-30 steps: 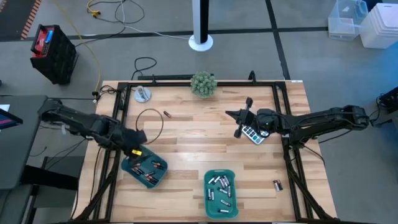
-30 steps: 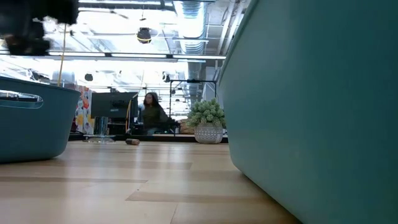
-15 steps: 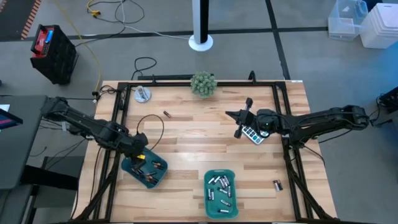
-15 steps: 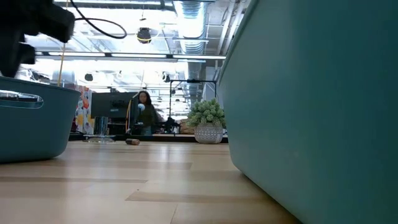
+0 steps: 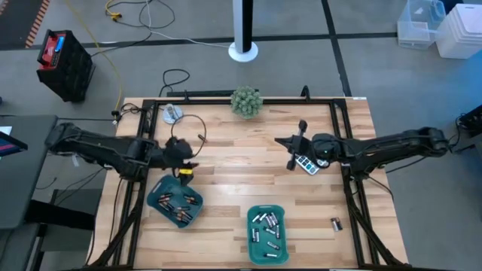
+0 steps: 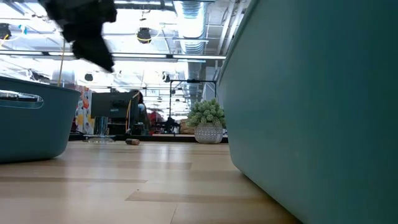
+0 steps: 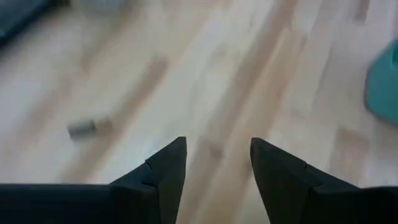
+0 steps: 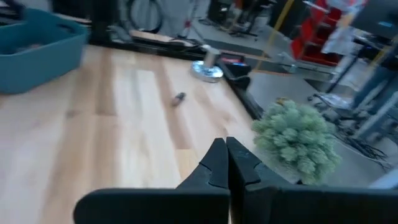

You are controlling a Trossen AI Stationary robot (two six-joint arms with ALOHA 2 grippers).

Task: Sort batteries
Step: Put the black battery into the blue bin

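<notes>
The left pincer (image 5: 186, 160) hangs with fingers parted and empty above the counter (image 5: 241, 173), just beyond the teal tray (image 5: 175, 205) of dark batteries (image 5: 183, 201) at seven o'clock. Silvery batteries (image 5: 266, 228) fill the six o'clock tray (image 5: 267, 234). The right pincer (image 5: 291, 153), fingers pressed together, hovers at two o'clock; a stray battery (image 5: 202, 138) lies at eleven.

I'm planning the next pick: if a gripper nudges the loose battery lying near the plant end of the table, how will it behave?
The loose battery is a small cylinder lying on its side on smooth bare wood, so it would probably roll rather than slide. It looks rigid, and likely slippery between narrow fingers.
</notes>
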